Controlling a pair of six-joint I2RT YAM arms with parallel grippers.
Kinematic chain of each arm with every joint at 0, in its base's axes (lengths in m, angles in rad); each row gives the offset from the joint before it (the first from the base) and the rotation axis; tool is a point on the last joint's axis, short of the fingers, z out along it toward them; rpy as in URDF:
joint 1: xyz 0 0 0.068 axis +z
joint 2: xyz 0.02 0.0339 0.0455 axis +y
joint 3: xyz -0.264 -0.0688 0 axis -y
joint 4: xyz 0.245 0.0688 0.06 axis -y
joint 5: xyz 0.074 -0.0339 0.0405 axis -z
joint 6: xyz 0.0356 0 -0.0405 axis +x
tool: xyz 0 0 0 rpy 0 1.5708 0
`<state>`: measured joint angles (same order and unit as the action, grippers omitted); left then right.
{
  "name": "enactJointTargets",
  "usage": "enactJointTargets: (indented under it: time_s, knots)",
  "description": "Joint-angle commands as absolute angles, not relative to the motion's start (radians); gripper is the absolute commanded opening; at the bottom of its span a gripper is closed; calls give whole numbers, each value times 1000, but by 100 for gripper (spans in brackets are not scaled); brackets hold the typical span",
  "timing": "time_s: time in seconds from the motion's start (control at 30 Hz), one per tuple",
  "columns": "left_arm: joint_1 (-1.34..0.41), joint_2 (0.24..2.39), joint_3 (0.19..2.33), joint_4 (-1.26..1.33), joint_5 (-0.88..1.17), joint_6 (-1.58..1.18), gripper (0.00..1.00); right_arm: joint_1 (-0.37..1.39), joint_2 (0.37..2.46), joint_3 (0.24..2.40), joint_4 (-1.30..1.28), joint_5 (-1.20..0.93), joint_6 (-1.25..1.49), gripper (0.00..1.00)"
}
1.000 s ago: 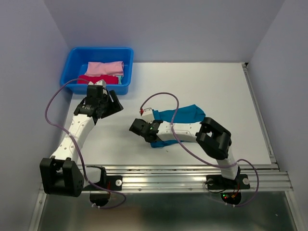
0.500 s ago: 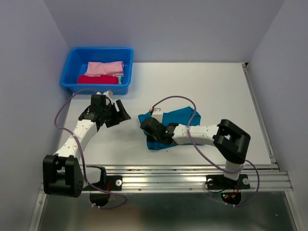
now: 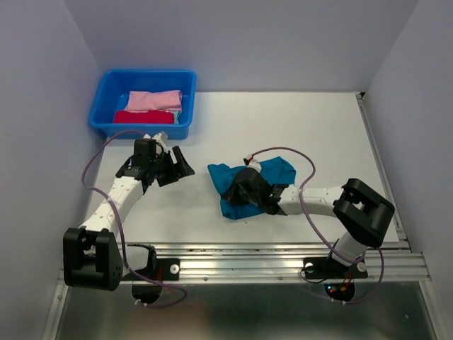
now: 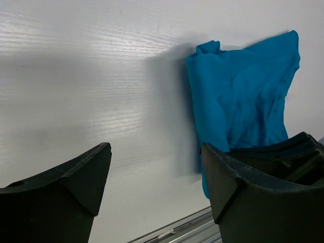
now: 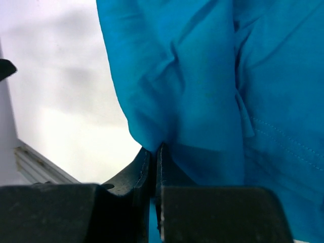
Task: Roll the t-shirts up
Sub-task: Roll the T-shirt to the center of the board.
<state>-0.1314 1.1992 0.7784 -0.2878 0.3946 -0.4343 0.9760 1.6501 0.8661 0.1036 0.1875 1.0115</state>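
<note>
Teal t-shirt (image 3: 221, 180): top view, bunched on the worktop (image 3: 318, 127); the right gripper (image 3: 245, 185) has lifted a pinched fold of it slightly.
Left gripper (image 3: 175, 165): still beside the blue tub (image 3: 106, 117), has shifted slightly toward the shirt.
Left wrist jaws: spread wide, empty; shirt edge ahead, untouched.
Right wrist jaws: clamped on teal cloth.
Meaning: rolling probably just begun; left arm likely coming to help.

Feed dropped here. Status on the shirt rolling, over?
Right gripper shut on teal shirt, crumpled, not rolled. Left gripper open, empty. Tub off at far corner, not in the way.
</note>
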Motion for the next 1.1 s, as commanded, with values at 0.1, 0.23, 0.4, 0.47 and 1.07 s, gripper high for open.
enactJointTargets:
  time_s: [0.1, 0.23, 0.4, 0.47, 1.07]
  knots:
    - [-195, 1206, 775, -238, 431, -433, 82, 910, 1565, 752, 331, 60, 1112, 1]
    - [-273, 1235, 788, -207, 433, -459, 82, 890, 1534, 694, 392, 28, 1143, 1]
    - [-345, 1290, 805, -167, 442, -483, 86, 879, 1502, 643, 446, 8, 1169, 1]
    - [-359, 1307, 815, -147, 446, -494, 88, 870, 1503, 635, 456, -24, 1167, 1]
    - [-422, 1592, 851, 87, 517, -698, 90, 870, 1577, 621, 474, -64, 1154, 1]
